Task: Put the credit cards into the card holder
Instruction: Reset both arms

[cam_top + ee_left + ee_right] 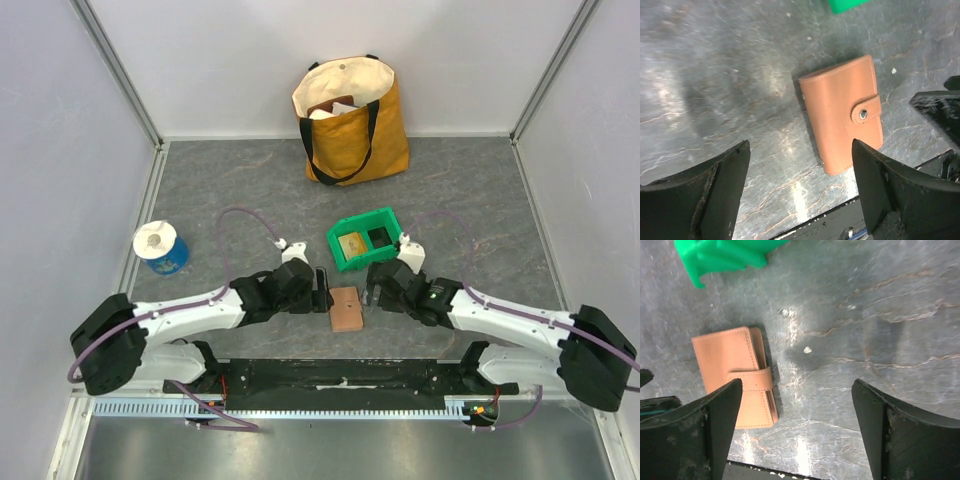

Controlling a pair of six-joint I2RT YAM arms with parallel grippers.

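Note:
The card holder (345,308) is a terracotta-brown wallet lying flat on the grey table, folded closed with its snap tab fastened. It lies between my two grippers and neither touches it. My left gripper (322,288) is just left of it and stands open. In the left wrist view (800,145) the wallet (842,112) lies ahead, towards the right finger. My right gripper (371,288) is just right of it and is open too. In the right wrist view (797,385) the wallet (732,372) sits by the left finger. No credit cards show; they are hidden or out of view.
A green plastic bin (365,240) stands just behind the wallet, with a tan item and a black item in it. A yellow tote bag (350,120) leans at the back wall. A blue and white roll (160,247) is at the left. The table's front edge is close below the wallet.

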